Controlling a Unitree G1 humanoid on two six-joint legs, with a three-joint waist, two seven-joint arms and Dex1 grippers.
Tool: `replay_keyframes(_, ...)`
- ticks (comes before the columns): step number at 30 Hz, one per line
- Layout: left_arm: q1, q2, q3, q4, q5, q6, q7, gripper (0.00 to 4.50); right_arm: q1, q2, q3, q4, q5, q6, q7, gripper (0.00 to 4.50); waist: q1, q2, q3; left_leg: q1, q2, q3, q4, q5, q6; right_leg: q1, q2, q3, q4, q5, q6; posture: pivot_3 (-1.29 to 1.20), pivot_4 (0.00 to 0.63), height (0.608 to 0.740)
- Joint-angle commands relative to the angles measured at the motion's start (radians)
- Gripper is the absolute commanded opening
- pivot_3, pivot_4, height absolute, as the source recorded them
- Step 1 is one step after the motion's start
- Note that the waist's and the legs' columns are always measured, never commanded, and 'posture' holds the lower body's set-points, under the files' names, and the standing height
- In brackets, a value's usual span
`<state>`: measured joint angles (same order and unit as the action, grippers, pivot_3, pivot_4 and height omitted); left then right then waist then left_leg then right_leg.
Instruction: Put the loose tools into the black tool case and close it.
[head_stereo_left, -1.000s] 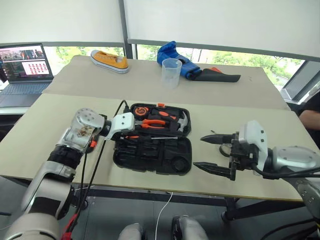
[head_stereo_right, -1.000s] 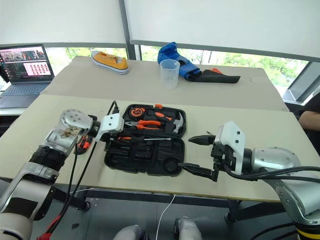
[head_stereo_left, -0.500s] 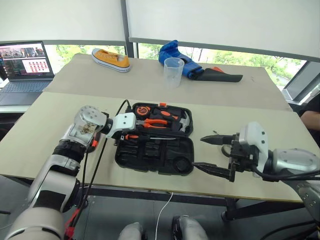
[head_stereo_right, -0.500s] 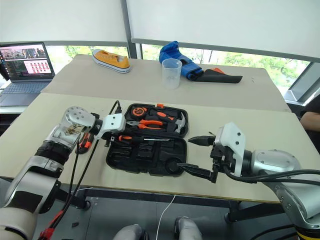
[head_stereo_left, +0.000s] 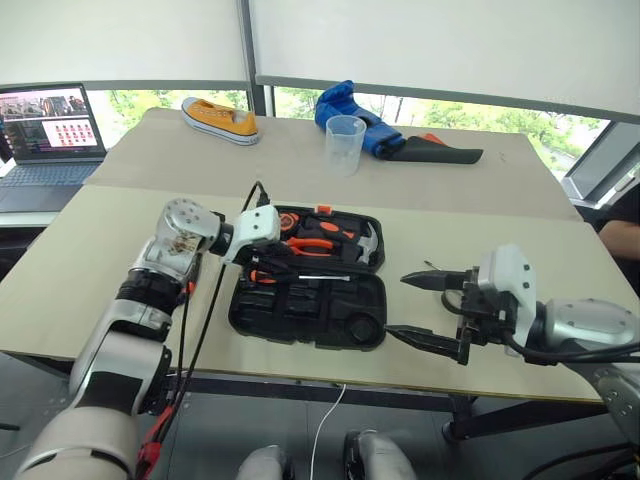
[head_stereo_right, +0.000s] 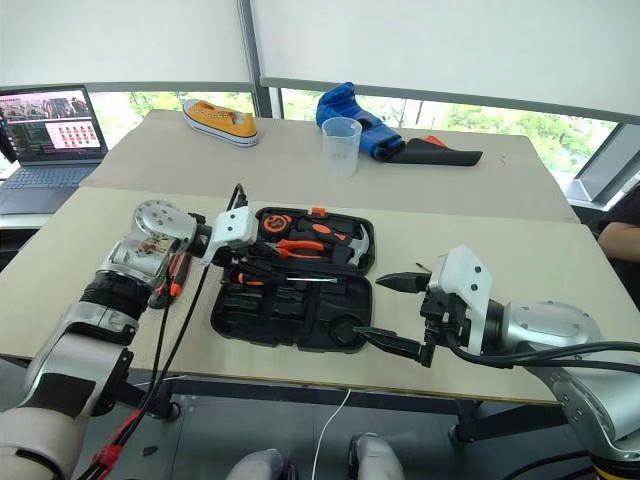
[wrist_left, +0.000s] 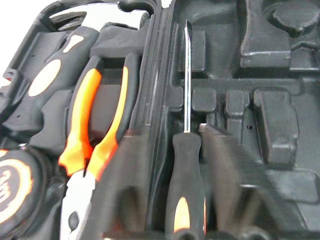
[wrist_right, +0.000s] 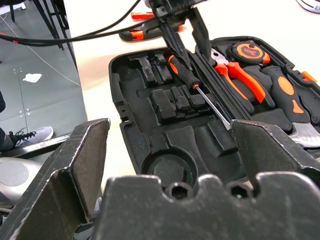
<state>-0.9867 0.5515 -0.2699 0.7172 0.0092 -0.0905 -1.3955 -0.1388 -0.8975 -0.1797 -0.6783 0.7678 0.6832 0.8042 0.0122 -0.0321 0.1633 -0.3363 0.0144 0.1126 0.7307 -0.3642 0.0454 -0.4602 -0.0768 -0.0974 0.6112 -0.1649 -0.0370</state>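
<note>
Your left gripper stood open around the screwdriver in the black tool case (near its hinge); your right gripper stayed wide open, empty.

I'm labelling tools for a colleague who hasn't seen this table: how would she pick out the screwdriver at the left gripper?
Find the open black tool case on the near table. Along its hinge lies a screwdriver, between the left gripper's fingers. Unlike the orange-handled pliers beside it, it has a black handle with an orange inlay and a thin straight shaft.
</note>
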Motion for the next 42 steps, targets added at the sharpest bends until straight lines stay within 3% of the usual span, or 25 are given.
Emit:
replay_keyframes(1, -0.015, -0.013, -0.016, 0.023, 0.034, -0.061, 0.014, 0.01, -0.001, 0.003, -0.030, -0.011, 0.001, -0.019, 0.000, 4.50, 0.000, 0.000, 0.000, 0.000, 0.000, 0.000, 0.000, 0.000, 0.000, 0.000, 0.000, 0.000, 0.000, 0.000, 0.000, 0.00, 0.150, 0.724)
replay_keyframes(8, -0.002, -0.042, -0.106, 0.100, 0.171, -0.179, 0.098, 0.01, 0.016, 0.008, -0.037, -0.013, -0.002, -0.018, -0.009, 4.50, 0.006, 0.000, 0.000, 0.001, -0.001, 0.000, 0.000, 0.000, 0.000, 0.001, -0.001, 0.000, 0.000, 0.000, 0.000, 0.00, 0.150, 0.724)
replay_keyframes(12, -0.008, -0.057, -0.095, 0.134, 0.162, -0.193, 0.100, 0.01, 0.047, 0.012, -0.055, -0.014, -0.012, -0.023, -0.021, 4.50, 0.010, 0.001, -0.001, 0.002, -0.001, 0.000, 0.001, 0.000, 0.001, 0.003, -0.001, 0.001, 0.000, 0.001, 0.001, 0.00, 0.150, 0.724)
replay_keyframes(15, -0.043, -0.074, -0.014, 0.139, 0.070, -0.121, 0.090, 0.01, 0.108, 0.011, -0.103, -0.003, -0.048, -0.030, -0.044, 4.50, 0.014, 0.001, -0.001, 0.002, 0.000, -0.001, 0.003, 0.000, 0.002, 0.003, -0.001, 0.001, 0.000, 0.001, 0.001, 0.00, 0.150, 0.724)
replay_keyframes(18, -0.056, -0.056, 0.093, 0.063, -0.076, 0.025, 0.001, 0.70, 0.204, 0.003, -0.208, 0.024, -0.069, -0.012, -0.052, 4.50, 0.014, 0.000, -0.001, -0.001, 0.000, -0.001, 0.005, 0.000, 0.004, 0.002, -0.002, 0.001, 0.000, 0.001, 0.002, 0.00, 0.150, 0.724)
replay_keyframes(21, -0.035, -0.008, 0.172, -0.094, -0.216, 0.209, -0.094, 1.86, 0.287, -0.023, -0.313, 0.076, -0.097, 0.006, -0.038, 4.50, 0.008, 0.000, -0.001, -0.002, 0.000, -0.001, 0.005, 0.000, 0.004, 0.000, -0.001, 0.000, 0.001, 0.001, 0.002, 0.00, 0.150, 0.724)
replay_keyframes(26, 0.039, 0.103, 0.198, -0.396, -0.378, 0.524, -0.202, 3.83, 0.317, -0.102, -0.402, 0.237, -0.163, -0.023, 0.040, 4.50, -0.006, 0.002, -0.001, -0.001, 0.000, 0.000, 0.003, 0.000, 0.004, 0.002, 0.000, 0.001, 0.001, 0.001, 0.003, 0.00, 0.150, 0.724)
replay_keyframes(28, 0.064, 0.124, 0.196, -0.477, -0.410, 0.589, -0.200, 4.47, 0.291, -0.136, -0.376, 0.302, -0.194, -0.037, 0.062, 4.50, -0.007, 0.003, -0.001, 0.001, 0.000, 0.000, 0.003, 0.000, 0.004, 0.002, -0.001, 0.002, 0.000, -0.001, 0.006, 0.00, 0.150, 0.724)
replay_keyframes(37, 0.157, 0.129, 0.172, -0.732, -0.474, 0.686, -0.125, 4.47, -0.111, -0.203, 0.090, 0.727, -0.535, -0.178, 0.091, 4.50, -0.011, 0.006, 0.000, 0.003, 0.000, 0.002, 0.005, 0.001, 0.001, 0.002, 0.000, 0.009, 0.003, -0.004, 0.010, 0.00, 0.150, 0.724)
replay_keyframes(42, 0.179, 0.144, 0.171, -0.793, -0.497, 0.706, -0.097, 4.47, -0.262, -0.186, 0.247, 0.882, -0.650, -0.202, 0.148, 4.50, -0.014, 0.008, 0.001, 0.001, 0.000, 0.001, 0.004, 0.001, 0.001, 0.000, 0.000, 0.009, 0.002, 0.000, 0.002, 0.00, 0.150, 0.724)
